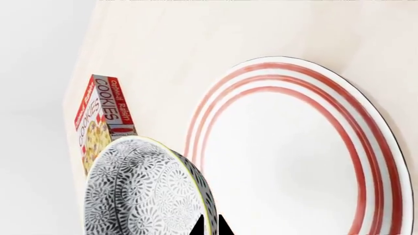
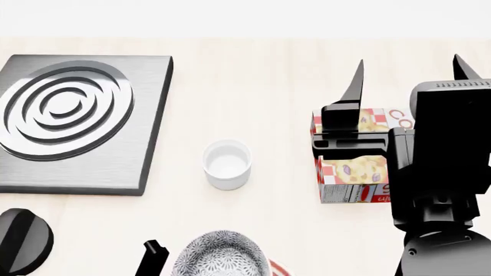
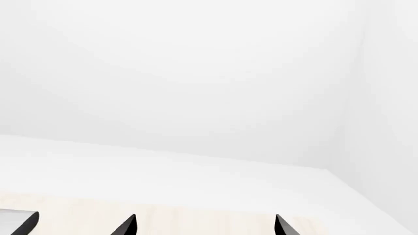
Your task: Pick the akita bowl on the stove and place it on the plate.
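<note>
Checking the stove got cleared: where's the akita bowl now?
Off the stove: the akita bowl is at the head view's bottom centre, beside the left gripper, at the plate edge.

The plate [image 1: 294, 161] surface lies partly hidden by the bowl from above. The white cup [image 2: 227, 164] stands mid-tabletop [image 2: 253, 86], between the stove [image 2: 77, 121] and the cookie box [image 2: 355, 172]; bare tabletop surrounds it.
</note>
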### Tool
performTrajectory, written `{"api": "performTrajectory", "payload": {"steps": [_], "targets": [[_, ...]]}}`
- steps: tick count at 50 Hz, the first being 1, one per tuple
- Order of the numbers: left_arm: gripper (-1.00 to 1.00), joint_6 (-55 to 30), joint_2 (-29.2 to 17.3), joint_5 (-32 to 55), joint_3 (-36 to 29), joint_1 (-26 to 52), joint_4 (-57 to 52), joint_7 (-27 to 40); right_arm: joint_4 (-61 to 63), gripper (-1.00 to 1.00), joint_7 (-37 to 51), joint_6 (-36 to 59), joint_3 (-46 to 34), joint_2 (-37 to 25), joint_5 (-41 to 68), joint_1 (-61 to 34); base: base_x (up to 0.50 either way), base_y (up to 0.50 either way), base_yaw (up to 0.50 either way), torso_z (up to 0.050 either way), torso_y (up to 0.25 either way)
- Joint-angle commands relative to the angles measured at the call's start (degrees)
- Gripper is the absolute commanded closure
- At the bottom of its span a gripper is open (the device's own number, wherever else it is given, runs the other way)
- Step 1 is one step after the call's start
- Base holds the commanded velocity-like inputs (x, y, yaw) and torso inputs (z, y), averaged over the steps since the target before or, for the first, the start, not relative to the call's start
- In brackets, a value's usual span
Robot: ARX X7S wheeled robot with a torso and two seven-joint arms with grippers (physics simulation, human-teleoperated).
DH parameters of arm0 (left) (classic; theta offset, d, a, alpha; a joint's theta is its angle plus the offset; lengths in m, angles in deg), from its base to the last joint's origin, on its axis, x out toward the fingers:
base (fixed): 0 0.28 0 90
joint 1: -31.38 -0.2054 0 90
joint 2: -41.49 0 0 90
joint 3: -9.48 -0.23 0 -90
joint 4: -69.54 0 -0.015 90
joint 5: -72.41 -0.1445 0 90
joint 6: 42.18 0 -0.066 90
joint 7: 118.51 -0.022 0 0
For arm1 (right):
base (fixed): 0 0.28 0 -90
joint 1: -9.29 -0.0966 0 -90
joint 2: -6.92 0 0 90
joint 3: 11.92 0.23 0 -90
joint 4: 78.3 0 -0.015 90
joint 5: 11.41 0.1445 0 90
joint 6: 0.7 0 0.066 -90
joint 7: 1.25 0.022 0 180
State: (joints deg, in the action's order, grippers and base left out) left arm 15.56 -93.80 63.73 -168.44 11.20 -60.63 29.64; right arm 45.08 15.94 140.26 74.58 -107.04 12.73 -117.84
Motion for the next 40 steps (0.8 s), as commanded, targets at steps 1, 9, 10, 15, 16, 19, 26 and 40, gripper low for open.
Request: {"api": "performTrajectory", "payload": {"steps": [1, 9, 10, 15, 16, 19, 26, 40], "targets": [[1.00, 0.6, 1.0, -0.9, 0.8, 0.1, 0.8, 1.2, 0.0, -1.00, 0.2, 0.1, 0.0, -0.1, 0.2, -0.1, 0.00, 0.00, 0.00, 0.000, 0.000], [1.00, 1.0, 1.2, -1.3, 0.5, -0.5, 1.3, 1.8, -0.1, -1.00, 0.2, -0.2, -0.1, -0.2, 0.3, 0.0, 0.00, 0.00, 0.00, 0.000, 0.001], [1.00, 1.0, 1.2, -1.2, 0.5, -0.5, 1.3, 1.8, -0.2, -1.00, 0.1, -0.4, -0.1, -0.2, 0.2, 0.1, 0.00, 0.00, 0.00, 0.000, 0.000], [1.00, 1.5, 1.6, -1.1, 0.7, -0.8, 2.2, 2.4, -0.2, -1.00, 0.2, -0.3, -0.2, -0.2, 0.3, 0.0, 0.00, 0.00, 0.00, 0.000, 0.000], [1.00, 1.5, 1.6, -1.2, 0.6, -0.9, 2.3, 2.5, -0.4, -1.00, 0.2, -0.5, -0.2, -0.2, 0.2, 0.0, 0.00, 0.00, 0.00, 0.000, 0.000], [1.00, 1.5, 1.7, -1.5, 0.3, -1.4, 2.4, 2.8, 0.3, -1.00, 0.5, 0.4, 0.0, -0.2, 0.6, -0.3, 0.00, 0.00, 0.00, 0.000, 0.000], [1.00, 1.8, 1.6, -1.7, -0.2, -2.2, 3.2, 3.3, -0.1, -1.00, 0.4, -0.3, -0.2, -0.3, 0.5, 0.0, 0.00, 0.00, 0.00, 0.000, 0.000], [1.00, 2.1, 1.6, -1.8, -0.6, -3.7, 4.4, 4.5, -0.5, -1.00, 0.4, -0.8, -0.4, -0.4, 0.5, 0.0, 0.00, 0.00, 0.00, 0.000, 0.001]]}}
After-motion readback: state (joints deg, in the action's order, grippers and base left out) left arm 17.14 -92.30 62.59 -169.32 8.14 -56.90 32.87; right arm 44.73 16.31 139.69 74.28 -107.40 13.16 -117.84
